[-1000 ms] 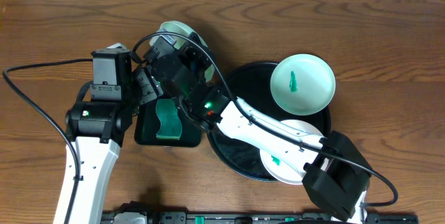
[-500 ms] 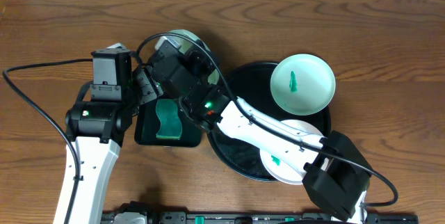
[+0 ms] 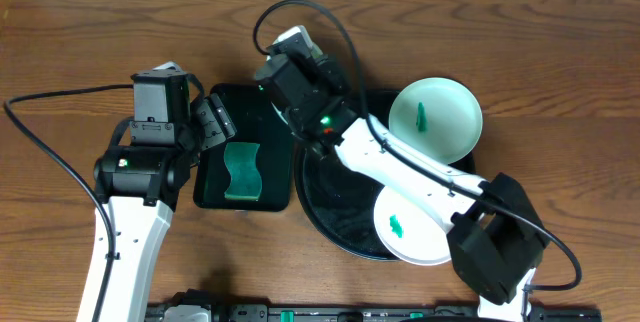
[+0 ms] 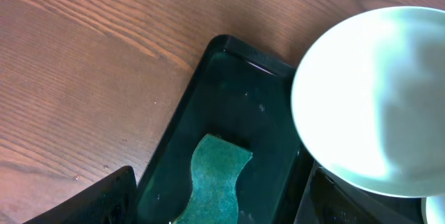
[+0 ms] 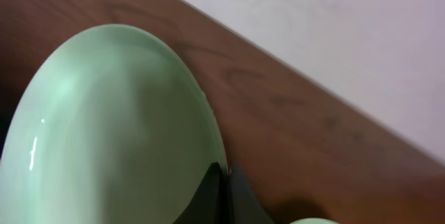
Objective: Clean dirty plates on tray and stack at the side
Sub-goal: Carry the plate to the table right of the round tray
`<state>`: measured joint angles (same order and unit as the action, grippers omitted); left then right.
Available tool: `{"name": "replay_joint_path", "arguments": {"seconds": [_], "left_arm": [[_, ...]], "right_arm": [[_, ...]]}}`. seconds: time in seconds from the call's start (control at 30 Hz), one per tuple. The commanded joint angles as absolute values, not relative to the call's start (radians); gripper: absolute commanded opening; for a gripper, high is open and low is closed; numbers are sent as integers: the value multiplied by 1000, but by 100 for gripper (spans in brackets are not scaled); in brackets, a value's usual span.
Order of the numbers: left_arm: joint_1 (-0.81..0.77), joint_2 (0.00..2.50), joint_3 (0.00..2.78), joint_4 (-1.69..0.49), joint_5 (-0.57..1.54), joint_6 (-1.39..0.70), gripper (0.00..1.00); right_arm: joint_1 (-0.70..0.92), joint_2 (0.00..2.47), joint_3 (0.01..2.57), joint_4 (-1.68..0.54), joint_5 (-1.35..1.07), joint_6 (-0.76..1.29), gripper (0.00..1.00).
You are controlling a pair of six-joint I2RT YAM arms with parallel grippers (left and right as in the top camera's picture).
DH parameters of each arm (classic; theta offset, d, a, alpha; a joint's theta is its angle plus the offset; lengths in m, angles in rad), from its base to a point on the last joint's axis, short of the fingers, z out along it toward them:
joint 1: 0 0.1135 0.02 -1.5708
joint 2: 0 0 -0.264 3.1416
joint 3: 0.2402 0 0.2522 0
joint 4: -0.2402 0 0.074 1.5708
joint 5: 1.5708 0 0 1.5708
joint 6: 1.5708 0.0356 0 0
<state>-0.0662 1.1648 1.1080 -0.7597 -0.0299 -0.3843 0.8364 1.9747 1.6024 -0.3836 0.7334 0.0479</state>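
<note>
My right gripper [image 5: 224, 182] is shut on the rim of a pale mint-green plate [image 5: 111, 126] and holds it tilted off the table. In the overhead view this gripper [image 3: 283, 62] is at the black tray's far left edge, and the held plate is mostly hidden under the wrist. The plate also shows in the left wrist view [image 4: 368, 99]. A second mint plate [image 3: 435, 119] with a green smear lies on the round black tray [image 3: 330, 212]. A white plate [image 3: 410, 227] with a green smear lies at the tray's front. My left gripper [image 4: 219, 210] is open above the sponge.
A small rectangular dark-green tray [image 3: 215, 194] holds a wavy green sponge [image 3: 240, 172] left of the black tray. It also shows in the left wrist view [image 4: 229, 71]. Bare wooden table [image 3: 80, 52] lies on the far left and along the back.
My right gripper has lowered the mint plate from beyond the far end of the green tray and carried it right toward the black tray. The left arm has not moved.
</note>
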Motion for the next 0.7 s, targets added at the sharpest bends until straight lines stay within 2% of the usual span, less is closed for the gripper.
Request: {"name": "replay_joint_path", "arguments": {"seconds": [0.0,0.37,0.47,0.53,0.67], "left_arm": [[-61,1169,1123,-762,-38,-374,80],[-61,1169,1123,-762,-38,-374,80],[-61,1169,1123,-762,-38,-374,80],[-61,1169,1123,-762,-38,-374,80],[-61,1169,1123,-762,-38,-374,80]], "right_arm": [[797,1906,1623,-402,562,229,1],[598,1742,1623,-558,178,458,1],[498,1699,1623,-614,70,500,1],[376,1669,1623,-686,-31,516,1],[215,1655,1623,-793,-105,516,1]]}}
